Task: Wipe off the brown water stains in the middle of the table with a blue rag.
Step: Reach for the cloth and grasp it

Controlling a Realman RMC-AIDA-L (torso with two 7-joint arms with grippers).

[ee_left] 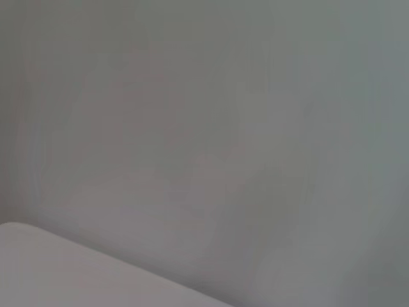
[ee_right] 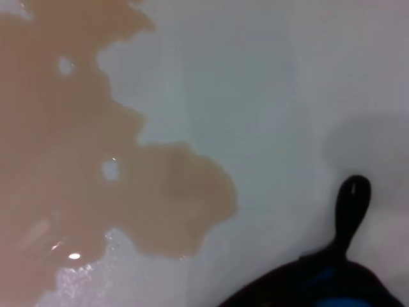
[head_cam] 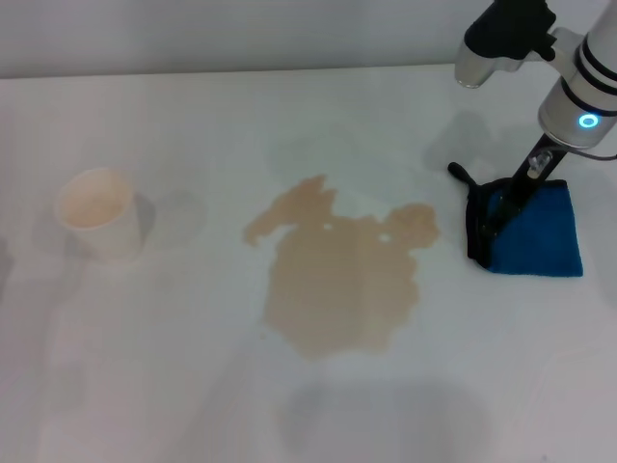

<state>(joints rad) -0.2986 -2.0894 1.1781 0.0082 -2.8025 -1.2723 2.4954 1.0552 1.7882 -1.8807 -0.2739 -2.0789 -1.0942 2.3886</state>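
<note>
The right gripper (head_cam: 506,207) comes down on the rag (head_cam: 540,236) at about 3 o'clock on the table (head_cam: 193,386), its dark fingers (head_cam: 521,188) planted on the cloth's near-stain edge, right beside the black trim. Whether they have pinched the fabric or merely press on it cannot be told from the head view, and the right wrist view shows no fingers at all. The left gripper is not in view; its wrist camera shows only a blank pale surface.

The stain (head_cam: 337,280) spreads across the centre of the table, wet and glossy in the right wrist view, its nearest lobe (ee_right: 185,198) close to the rag's black loop (ee_right: 351,204) but apart from it. A paper cup (head_cam: 98,212) stands upright at 9 o'clock, well clear of the puddle.

The risks from here look plain. If the grip catches only the trim or a single layer, the folded cloth is likely to unfold and trail when dragged toward 9 o'clock, smearing liquid rather than soaking it up. Too light a press would probably let the rag skate over the puddle; too hard a press could bunch it under the fingers. The puddle is much wider than the rag, so one pass would likely leave streaks at its 12 and 6 o'clock margins. A long sweep might push liquid toward the cup, or knock it over.
</note>
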